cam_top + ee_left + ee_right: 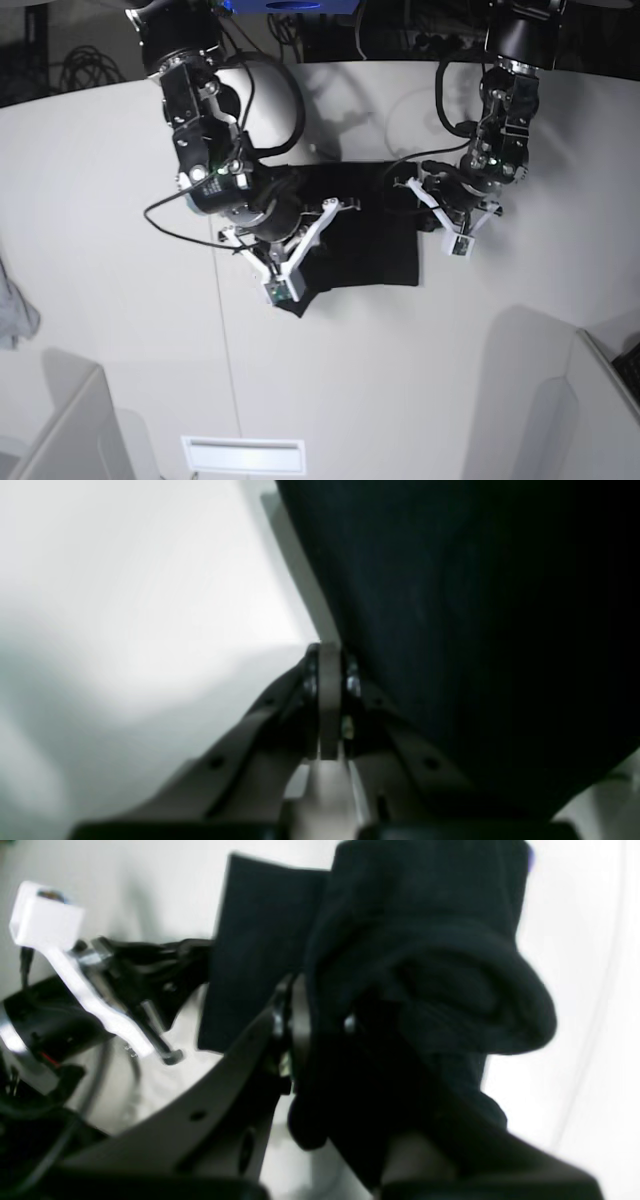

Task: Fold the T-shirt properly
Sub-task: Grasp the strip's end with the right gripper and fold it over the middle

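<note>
White tabletop [400, 380] carries the black T-shirt [365, 240]; right gripper [320, 1025] and left gripper [330, 680] each clamp its cloth.

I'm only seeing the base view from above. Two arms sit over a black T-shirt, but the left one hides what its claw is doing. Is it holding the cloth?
Observer: Yes. In the left wrist view the left gripper is closed on a thin edge of the T-shirt.
Operator: And the other claw?
Observer: In the right wrist view the right gripper is closed on a thick bunched fold of the cloth, which drapes over one finger.
Operator: Is any print showing near the claws?
Observer: Not near them. Both wrist views show plain black fabric there against the white table.
</note>
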